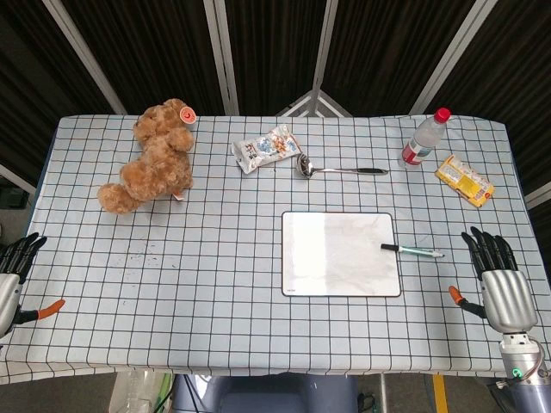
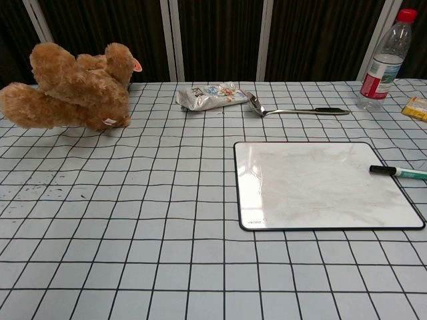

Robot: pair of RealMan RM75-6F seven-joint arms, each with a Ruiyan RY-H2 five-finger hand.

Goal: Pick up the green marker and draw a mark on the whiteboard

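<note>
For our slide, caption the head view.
Both open hands, left hand and right hand, flank whiteboard; green marker lies across its right edge.

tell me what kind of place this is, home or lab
Probably a robot test lab, not a home: a table under a checked cloth holds unrelated props, a teddy bear, whiteboard and ladle, with dark framed panels behind and robot hands at the edges.

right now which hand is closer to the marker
Right. The right hand hovers at the table's right edge, just right of the marker, which lies across the whiteboard's right edge. The left hand is at the far left edge, across the table.
</note>
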